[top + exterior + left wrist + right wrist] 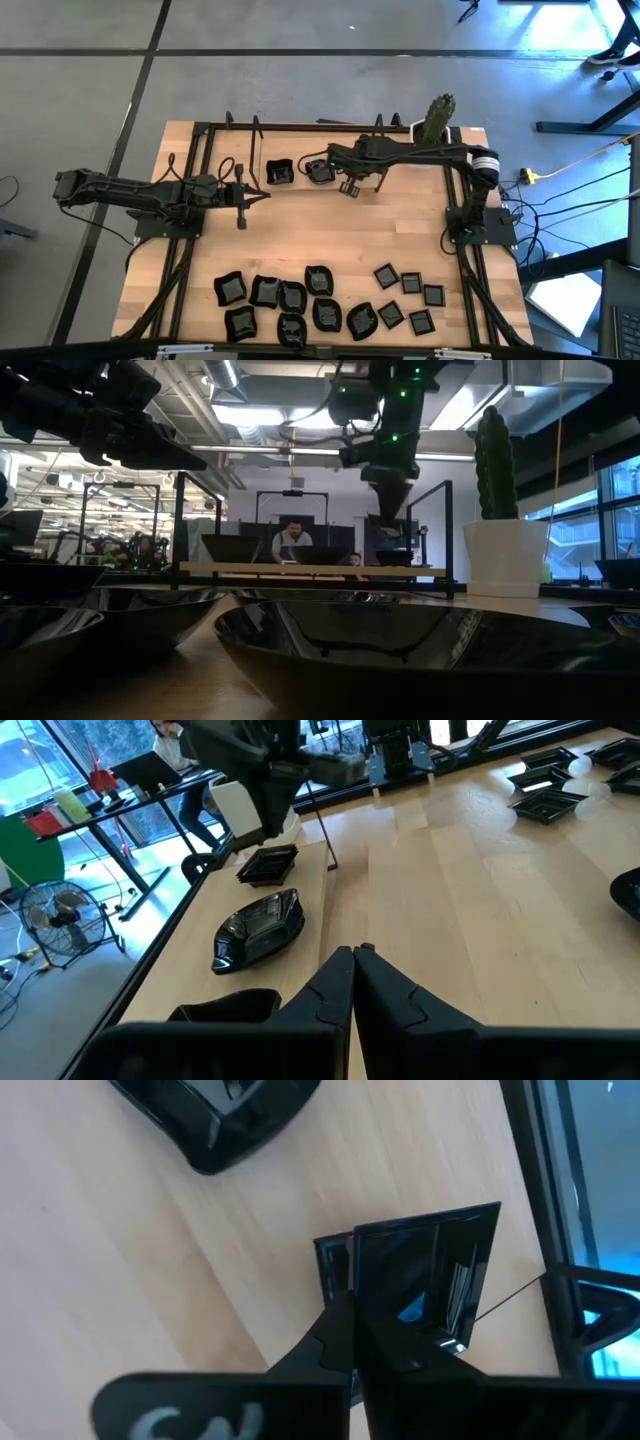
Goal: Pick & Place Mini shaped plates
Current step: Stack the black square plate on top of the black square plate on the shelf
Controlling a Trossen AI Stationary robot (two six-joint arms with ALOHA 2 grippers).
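**Square plate pinched by its edge could slip or land crooked**

The right hand (352,1315) hangs over the far middle of the counter (400,230), its fingers closed on the rim of a small flat square plate (425,1280), which stands tilted on edge above the wood. Such a thin, glossy dish held only at its edge is judged likely to swing or slide out if the arm moves sharply, and it may drop on a corner and skid. A wavy-edged plate (281,172) lies just beside the drop area, with another dark dish near it under the hand, so a careless release could stack or knock them.

The left hand (353,970) is closed on nothing, hovering well above the counter left of centre, pointed toward the right arm. The two hands are near each other; either reaching inward risks a collision.

The remaining mini shaped plates (320,300) crowd the near edge, some touching, so a later grasp there could nudge neighbours. The cactus pot (437,125) stands at the far right.
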